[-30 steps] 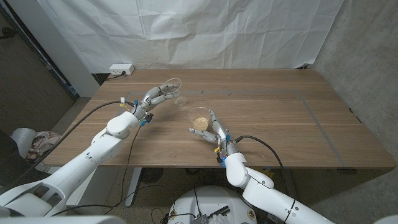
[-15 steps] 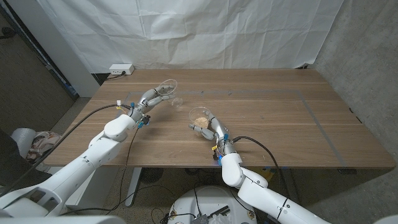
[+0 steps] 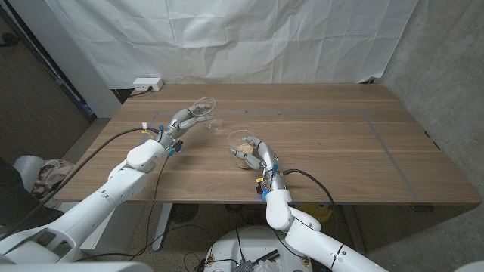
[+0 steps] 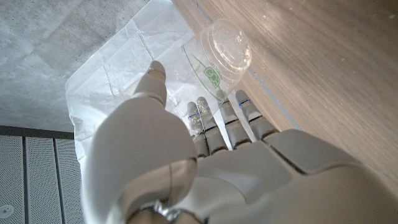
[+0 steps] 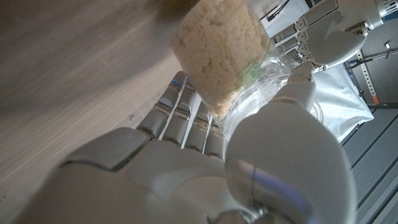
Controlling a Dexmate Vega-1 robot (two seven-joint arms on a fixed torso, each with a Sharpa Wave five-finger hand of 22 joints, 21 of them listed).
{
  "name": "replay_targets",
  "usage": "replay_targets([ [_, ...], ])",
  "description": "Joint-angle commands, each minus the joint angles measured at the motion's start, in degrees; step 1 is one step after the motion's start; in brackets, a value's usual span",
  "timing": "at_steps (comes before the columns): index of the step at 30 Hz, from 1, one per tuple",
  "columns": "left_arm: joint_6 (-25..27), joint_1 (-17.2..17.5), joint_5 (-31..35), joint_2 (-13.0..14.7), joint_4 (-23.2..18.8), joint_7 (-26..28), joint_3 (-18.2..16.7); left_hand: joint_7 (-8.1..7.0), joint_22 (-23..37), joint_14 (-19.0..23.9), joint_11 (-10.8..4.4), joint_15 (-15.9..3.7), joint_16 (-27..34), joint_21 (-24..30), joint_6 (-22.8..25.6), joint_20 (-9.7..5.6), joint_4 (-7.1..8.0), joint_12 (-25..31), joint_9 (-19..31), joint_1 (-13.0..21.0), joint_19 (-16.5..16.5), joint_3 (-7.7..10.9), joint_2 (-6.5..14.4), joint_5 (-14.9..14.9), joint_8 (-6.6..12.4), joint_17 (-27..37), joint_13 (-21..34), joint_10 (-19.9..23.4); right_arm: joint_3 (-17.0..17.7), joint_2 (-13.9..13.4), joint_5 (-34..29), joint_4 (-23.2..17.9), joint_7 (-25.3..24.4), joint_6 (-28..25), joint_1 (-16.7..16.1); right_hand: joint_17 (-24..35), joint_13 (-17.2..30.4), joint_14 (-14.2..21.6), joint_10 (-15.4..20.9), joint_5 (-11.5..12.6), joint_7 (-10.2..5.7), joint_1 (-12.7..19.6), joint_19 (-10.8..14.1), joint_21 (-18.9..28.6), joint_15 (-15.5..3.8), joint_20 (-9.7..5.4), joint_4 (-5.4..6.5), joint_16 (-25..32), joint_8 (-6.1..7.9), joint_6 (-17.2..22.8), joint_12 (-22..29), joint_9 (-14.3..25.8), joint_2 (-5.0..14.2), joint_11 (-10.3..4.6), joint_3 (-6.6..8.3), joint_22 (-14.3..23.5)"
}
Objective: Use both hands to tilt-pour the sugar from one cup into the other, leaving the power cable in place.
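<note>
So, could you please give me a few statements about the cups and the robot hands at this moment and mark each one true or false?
1. The left robot hand holds an empty clear cup. True.
2. The right robot hand is open on the table. False: it holds the cup with sugar.
3. The sugar is in the right-hand cup. True.
4. The empty cup stands upright on the table. False: it is held tilted.
</note>
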Motion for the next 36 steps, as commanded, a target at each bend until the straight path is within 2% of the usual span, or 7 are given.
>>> replay_targets([
  [1, 0.57, -2.66, 1.13, -1.16, 1.27, -2.71, 2.28, 0.16, 0.17, 0.54, -0.08, -3.97, -0.23, 0.26, 0.74, 0.09, -0.08, -0.27, 0.06, 0.04, -0.28, -0.23, 0.43, 0.29, 0.62, -0.02, 0.17, 0.31, 1.66, 1.88, -0.35, 1.22, -5.73, 1.92, -1.34, 1.18, 0.86, 1.01, 1.16, -0.14, 0.26, 0.72, 1.02, 0.61, -8.03, 0.14, 0.3, 0.76, 0.84, 1.74, 1.24, 0.21, 1.18, 0.31, 0.36, 0.18],
  [12, 2.58, -8.49, 3.43, -2.45, 3.27, -8.52, 6.31, -0.09, 0.15, 1.04, -0.17, -4.12, -0.11, 0.43, 1.34, 0.14, -0.13, -0.22, 0.03, 0.06, -0.31, -0.22, 0.48, 0.31, 0.87, -0.06, 0.31, 0.81, 3.08, -0.11, -4.21, -0.91, -7.84, -1.85, -0.72, 1.14, 2.24, -0.45, 0.23, -0.28, 0.34, 0.91, 1.08, 0.93, -7.45, 0.54, 0.68, -1.53, 0.59, 1.18, 2.36, 0.03, 1.61, 0.28, -0.12, 0.22],
  [17, 4.67, -10.92, 5.49, -1.93, 2.44, -10.13, 7.97, 0.26, 0.15, 1.09, 0.02, -3.98, -0.15, 0.5, 1.64, 0.35, 0.03, -0.21, 0.02, -0.26, -0.34, -0.32, 0.49, 0.28, 0.99, -0.06, 0.38, 1.01, 3.54, -0.17, -5.06, -0.76, -9.01, -2.56, -0.3, 1.06, 2.58, -0.39, -0.01, -0.32, 0.32, 0.97, 0.92, 0.96, -7.48, 0.46, 0.77, -2.05, 0.58, 1.14, 2.63, -0.02, 1.72, 0.12, -0.27, 0.23],
  [22, 8.9, -13.35, 6.88, -0.76, 0.4, -12.42, 9.55, 0.82, 0.16, 1.62, 0.19, -3.74, 0.0, 0.64, 2.37, 0.93, 0.2, 0.05, -0.01, -0.68, -0.3, -0.48, 0.43, 0.26, 1.27, -0.05, 0.46, 1.91, 3.97, -0.96, -5.8, -0.91, -9.63, -2.47, -0.01, 1.01, 2.93, -0.77, -0.51, -0.37, 0.38, 0.77, 0.94, 1.06, -7.27, 0.46, 1.03, -2.79, 0.51, 0.97, 2.82, -0.08, 1.87, 0.16, -0.5, 0.22],
  [27, 16.42, -16.72, 8.01, 1.23, -2.08, -16.87, 11.8, 1.36, 0.16, 1.03, 1.31, -2.92, -0.21, 0.63, 1.36, 1.52, 0.5, -0.39, -0.07, -1.61, -0.8, -0.96, 0.11, 0.24, 0.84, 0.06, 0.63, 1.08, 4.64, -2.0, -6.94, -1.57, -10.04, -3.49, 0.37, 0.95, 3.23, -1.13, -1.04, -0.45, 0.35, 0.53, 0.76, 1.07, -7.09, 0.43, 1.27, -3.53, 0.39, 0.64, 2.96, -0.16, 1.86, 0.21, -0.81, 0.2],
  [31, 18.6, -18.36, 9.1, 2.24, -2.82, -19.12, 12.92, 2.42, 0.14, -0.74, 2.5, -1.39, -0.92, 0.47, -1.0, 2.11, 1.05, -1.28, -0.18, -3.22, -1.82, -1.67, -0.28, 0.2, -0.26, 0.22, 0.87, -0.93, 5.07, -2.91, -7.85, -2.37, -9.75, -4.84, 0.66, 0.95, 3.49, -1.15, -1.17, -0.49, 0.44, 0.42, 0.84, 1.19, -6.98, 0.53, 1.44, -4.04, 0.42, 0.68, 3.2, -0.23, 1.96, 0.28, -0.99, 0.19],
  [36, 20.35, -19.15, 9.58, 2.9, -3.74, -20.27, 13.47, 2.91, 0.13, -1.56, 3.02, -0.85, -1.29, 0.43, -1.91, 2.44, 1.32, -1.73, -0.29, -4.3, -2.31, -2.18, -0.63, 0.14, -0.84, 0.28, 1.02, -2.02, 5.24, -3.62, -8.67, -2.47, -9.44, -5.79, 1.21, 0.96, 3.69, -0.93, -1.25, -0.53, 0.38, 0.27, 0.86, 1.28, -6.95, 0.56, 1.63, -4.43, 0.41, 0.61, 3.42, -0.3, 2.02, 0.4, -1.2, 0.16],
])
